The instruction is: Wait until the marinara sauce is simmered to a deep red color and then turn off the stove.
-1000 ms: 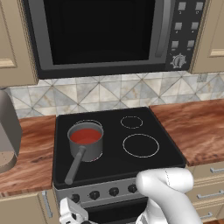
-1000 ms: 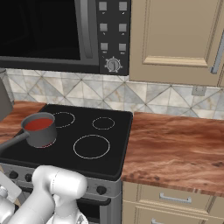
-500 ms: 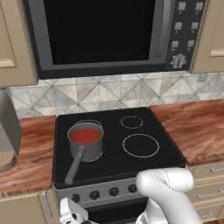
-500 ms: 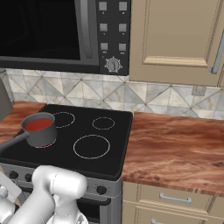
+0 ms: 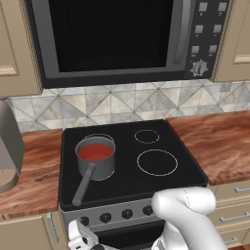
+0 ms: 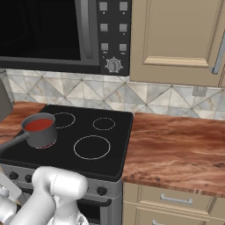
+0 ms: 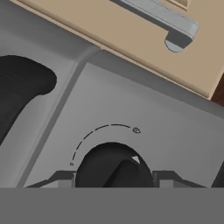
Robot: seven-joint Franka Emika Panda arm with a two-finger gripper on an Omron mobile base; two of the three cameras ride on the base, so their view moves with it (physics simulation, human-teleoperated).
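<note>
- Two rings on the stove [image 5: 185,168] sit bare on its right half; pan [image 5: 96,157] on the front-left ring, handle running toward the front edge, wood counter either side w/ open room.
- Sauce [image 5: 95,152] red, flat, fills the pan; microwave [image 5: 117,39] hangs above.
- Gripper [image 5: 80,238] low at the stove's front left corner, below the knob row, well apart from the pan.
- Hand view: black knob [image 7: 114,168] dead centre, close up, a finger [image 7: 59,179] at each side of it, grey panel around, drawer handle [image 7: 159,17] beyond.
- Fingers wide apart, straddling the knob; can't tell if pads actually press it.
</note>
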